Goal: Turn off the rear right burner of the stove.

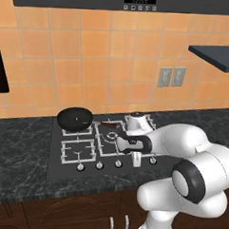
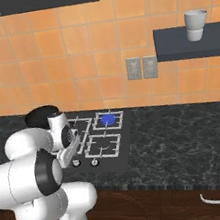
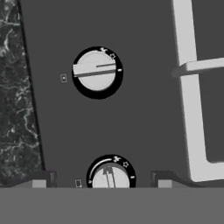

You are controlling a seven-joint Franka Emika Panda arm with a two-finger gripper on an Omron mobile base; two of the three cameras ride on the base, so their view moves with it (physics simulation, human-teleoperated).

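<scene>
The knob [image 3: 110, 175] sits directly between the open, empty gripper [image 3: 103, 183] fingertips, its ridge crossing the gap.

Rear right burner [image 2: 108, 118] glowing bright blue inside square pale-grey grate, back corner of flat black stove [image 2: 123, 141].

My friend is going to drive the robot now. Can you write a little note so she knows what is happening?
Gripper: open, holding nothing, hanging just over a silver knob in the stove's front row, one of the fingers on each side.
Another knob sits further along.
Rear right burner: glowing blue, so lit.
Done: hand lined up over the knobs.
Left: probably lower, close on the knob and turn until the flame dies.
</scene>
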